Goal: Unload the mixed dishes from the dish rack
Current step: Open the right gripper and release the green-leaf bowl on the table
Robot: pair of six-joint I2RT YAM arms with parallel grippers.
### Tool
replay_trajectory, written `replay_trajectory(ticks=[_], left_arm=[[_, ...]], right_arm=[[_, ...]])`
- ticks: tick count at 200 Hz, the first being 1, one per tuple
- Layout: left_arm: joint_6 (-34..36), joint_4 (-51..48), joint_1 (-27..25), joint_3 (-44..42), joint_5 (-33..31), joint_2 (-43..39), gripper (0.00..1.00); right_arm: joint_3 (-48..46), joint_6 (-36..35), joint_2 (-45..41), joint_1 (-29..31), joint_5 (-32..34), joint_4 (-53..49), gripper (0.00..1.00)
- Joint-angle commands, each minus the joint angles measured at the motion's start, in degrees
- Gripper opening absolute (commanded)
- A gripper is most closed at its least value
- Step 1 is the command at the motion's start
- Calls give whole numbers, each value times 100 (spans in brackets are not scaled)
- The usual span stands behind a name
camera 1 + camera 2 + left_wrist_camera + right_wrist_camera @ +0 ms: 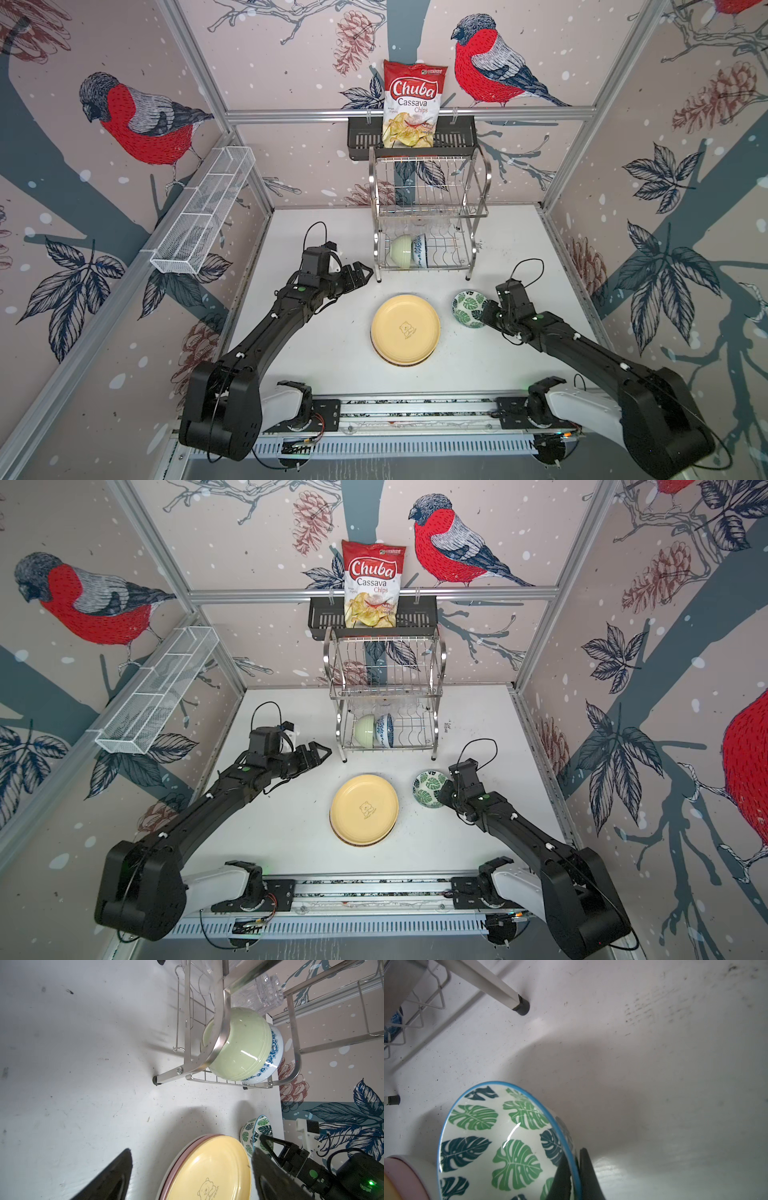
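The steel dish rack [430,216] [386,696] stands at the back middle. On its lower tier a pale green bowl [401,250] [239,1047] leans against a blue-white patterned bowl [419,249] [274,1047]. A clear glass [268,991] sits above them. A cream-yellow plate [405,328] [209,1169] tops a stack on the table, with a pink plate's rim [187,1149] showing beneath. My right gripper [484,311] [576,1169] is shut on the rim of the tilted green-leaf bowl [467,307] [508,1142], right of the plates. My left gripper [359,272] [191,1151] is open and empty, left of the rack's front leg.
A red chips bag [411,104] stands in a black slotted basket [361,137] on the back rail above the rack. A long white mesh tray [203,212] hangs on the left wall. The rack's thin legs [519,1005] stand near the leaf bowl.
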Motion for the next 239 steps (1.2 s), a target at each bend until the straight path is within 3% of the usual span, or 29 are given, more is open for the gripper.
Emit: replay_trajectory(ticks=[1,89,155,179,208,239], left_arm=[[-117,256,12,-43,30,-47,89],[-279,219,18,-193,-160,-148,89],[-373,314,36,-154,-279,-140,89],[-353,490,43,-70,-320,-15,88],[-381,723,45,97,-361,255,84],[-409,1018,45,382,-352,604,81]], right_arm=[[-16,33,28,-2,98,371,7],[-394,105,-350,-2,255,581,18],[-143,-91,-995,-37,657,-83,40],[196,-311,-1207,-37,775,-293,42],[637,-598,-1161,17,449,5,41],[935,-1083,-771,348,-309,1036,36]])
